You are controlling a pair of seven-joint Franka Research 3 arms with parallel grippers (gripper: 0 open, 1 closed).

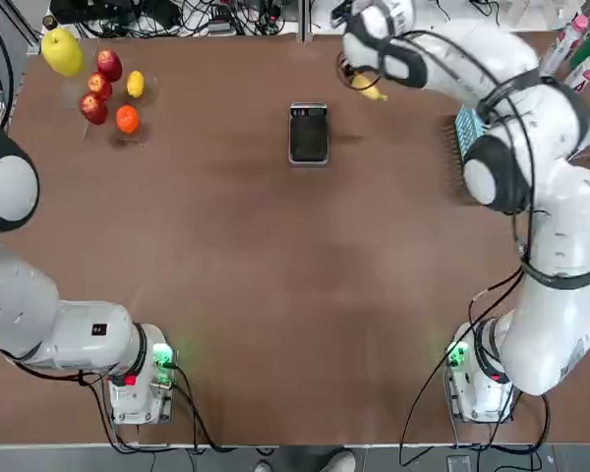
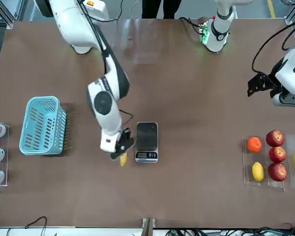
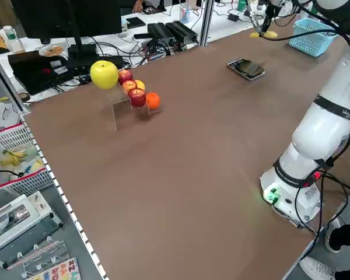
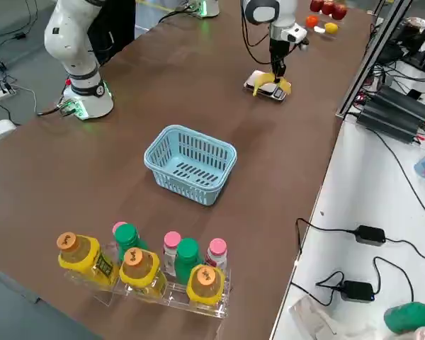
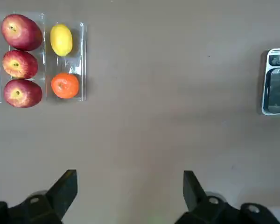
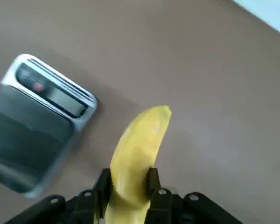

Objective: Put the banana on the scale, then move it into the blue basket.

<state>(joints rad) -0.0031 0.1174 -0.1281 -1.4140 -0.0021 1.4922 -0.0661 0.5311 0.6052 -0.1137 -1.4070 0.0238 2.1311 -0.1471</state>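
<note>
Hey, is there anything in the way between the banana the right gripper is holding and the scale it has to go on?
Nothing visible. The right gripper holds the banana just beside the scale, on the blue basket's side. The table between them is bare, and the scale's black top has nothing on it.

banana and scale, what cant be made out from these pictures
- Banana: its held end is hidden between the right hand fingers in the right wrist view; in the top view the arm covers most of it.
- Scale: display reading too small in the front view, blurred in the right wrist view.
- Scale in the left wrist view: cut off by the picture's edge.
</note>
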